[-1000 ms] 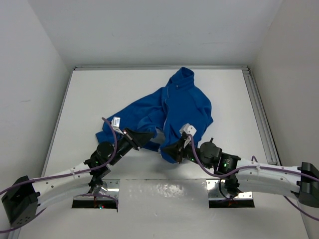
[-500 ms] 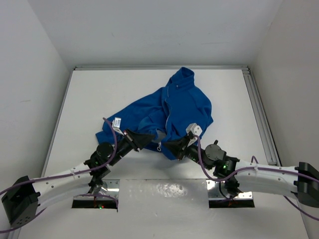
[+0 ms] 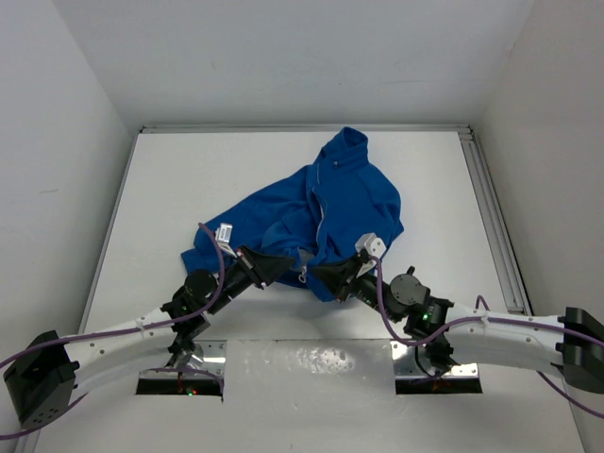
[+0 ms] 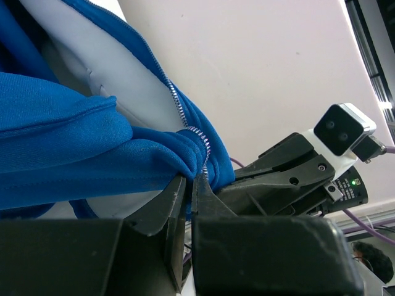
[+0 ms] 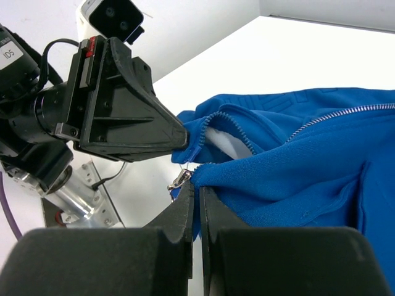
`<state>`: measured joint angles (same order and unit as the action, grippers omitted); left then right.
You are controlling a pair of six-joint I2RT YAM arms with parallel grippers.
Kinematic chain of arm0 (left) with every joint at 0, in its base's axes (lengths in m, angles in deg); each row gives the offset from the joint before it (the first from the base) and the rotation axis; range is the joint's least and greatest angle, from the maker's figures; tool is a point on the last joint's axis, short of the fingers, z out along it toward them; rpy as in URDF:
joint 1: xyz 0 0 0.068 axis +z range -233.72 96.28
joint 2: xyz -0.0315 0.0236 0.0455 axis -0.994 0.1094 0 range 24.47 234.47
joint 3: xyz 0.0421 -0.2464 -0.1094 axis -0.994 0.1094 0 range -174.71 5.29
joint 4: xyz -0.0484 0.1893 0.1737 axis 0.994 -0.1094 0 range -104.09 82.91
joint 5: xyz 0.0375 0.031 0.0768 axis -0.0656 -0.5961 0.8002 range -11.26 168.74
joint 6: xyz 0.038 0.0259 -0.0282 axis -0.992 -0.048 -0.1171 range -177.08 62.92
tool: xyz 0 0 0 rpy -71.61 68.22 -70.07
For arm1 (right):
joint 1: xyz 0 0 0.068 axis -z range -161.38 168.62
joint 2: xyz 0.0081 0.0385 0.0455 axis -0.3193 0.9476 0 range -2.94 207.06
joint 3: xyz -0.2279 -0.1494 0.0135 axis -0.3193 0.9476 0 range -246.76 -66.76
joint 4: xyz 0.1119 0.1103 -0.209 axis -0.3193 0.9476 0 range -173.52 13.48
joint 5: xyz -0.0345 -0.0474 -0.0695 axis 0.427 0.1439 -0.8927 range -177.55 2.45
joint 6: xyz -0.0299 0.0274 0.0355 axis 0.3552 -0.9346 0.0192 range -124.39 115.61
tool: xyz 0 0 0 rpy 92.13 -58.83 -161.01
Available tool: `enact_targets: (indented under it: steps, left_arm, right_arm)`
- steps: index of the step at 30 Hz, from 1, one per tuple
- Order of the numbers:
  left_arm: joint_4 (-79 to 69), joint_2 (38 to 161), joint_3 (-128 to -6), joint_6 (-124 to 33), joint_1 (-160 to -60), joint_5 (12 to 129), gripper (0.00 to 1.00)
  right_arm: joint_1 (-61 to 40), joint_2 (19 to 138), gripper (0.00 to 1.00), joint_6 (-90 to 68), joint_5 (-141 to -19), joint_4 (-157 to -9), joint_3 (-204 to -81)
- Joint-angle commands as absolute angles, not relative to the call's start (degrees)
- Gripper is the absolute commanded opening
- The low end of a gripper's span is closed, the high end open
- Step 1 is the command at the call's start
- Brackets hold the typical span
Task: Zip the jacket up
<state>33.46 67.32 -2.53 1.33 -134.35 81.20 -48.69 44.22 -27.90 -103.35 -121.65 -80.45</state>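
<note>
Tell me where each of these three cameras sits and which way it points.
Top external: fixed above and behind the robot, looking down on the table and the jacket; the left arm and right arm reach in from the bottom.
Left wrist: mounted on the left arm, looking along the left gripper, shut on the jacket beside the zipper.
Right wrist: mounted on the right arm, looking along the right gripper, also pinching the jacket's edge.
Shared: each wrist view shows the other arm's gripper and the same zipper end.
</note>
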Motion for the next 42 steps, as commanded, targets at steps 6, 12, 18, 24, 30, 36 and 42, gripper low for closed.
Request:
enact_targets:
  steps: [6,12,18,24,30,36,42]
  left_arm:
    - [37.1,66.7,-2.2,1.4,-134.6,79.1,0.0]
    - [37.2,66.8,-2.4,1.4,-134.8,79.0,0.0]
    - [37.6,67.1,-2.6,0.7,-135.0,77.5,0.0]
    - [37.7,67.5,-2.6,0.7,-135.7,77.4,0.0]
    - [38.0,67.4,-2.6,0.6,-135.9,77.2,0.0]
    - [36.7,67.2,-3.0,0.1,-136.5,77.9,0.0]
    - [34.9,67.1,-3.5,-0.4,-137.4,78.6,0.0]
  right_arm:
    - [-48.8,42.9,0.0,-26.4,-104.8,-125.6,-81.1]
    - [-48.8,43.1,0.0,-26.4,-104.8,-125.4,-81.3]
    - [-48.8,43.3,0.0,-26.2,-104.9,-125.4,-81.4]
    - [-48.8,43.6,0.0,-26.4,-105.1,-125.4,-81.5]
    - [-48.7,43.5,0.0,-26.4,-105.3,-125.5,-81.5]
    - [-48.8,43.8,0.0,-26.0,-106.3,-124.8,-82.3]
    - [-48.8,44.8,0.0,-25.7,-107.4,-124.7,-83.5]
